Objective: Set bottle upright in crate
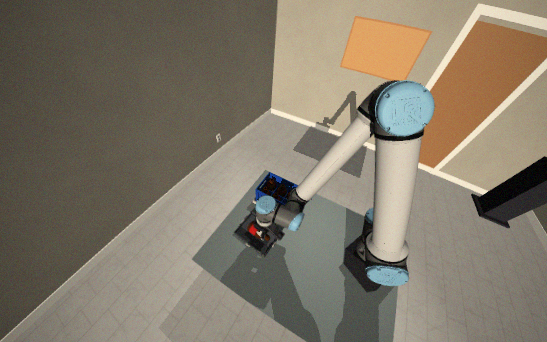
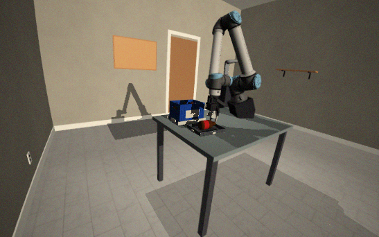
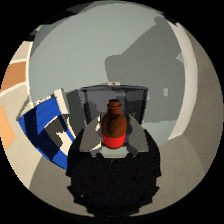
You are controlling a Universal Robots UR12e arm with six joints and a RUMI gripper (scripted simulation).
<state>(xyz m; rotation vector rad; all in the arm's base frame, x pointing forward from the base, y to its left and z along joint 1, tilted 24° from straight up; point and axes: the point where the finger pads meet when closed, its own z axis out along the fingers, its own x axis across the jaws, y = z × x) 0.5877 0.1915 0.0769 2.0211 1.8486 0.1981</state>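
Note:
A brown bottle (image 1: 255,230) (image 2: 205,125) (image 3: 113,127) with a red label lies on its side on the dark tray (image 1: 243,234) (image 2: 204,132) (image 3: 135,100). The blue crate (image 1: 264,185) (image 2: 181,111) (image 3: 42,125) stands right behind the tray. My gripper (image 2: 213,112) (image 3: 114,114) points down just above the bottle. Its fingers stand partly open, one on each side of the bottle's body in the wrist view, and I see no grip on it. In the top view the wrist hides the fingers.
The crate's cells hold other dark bottles (image 1: 270,186). Crate and tray sit near the far left corner of the grey table (image 2: 242,136), close to its edges. The robot base (image 2: 242,107) stands at the table's back.

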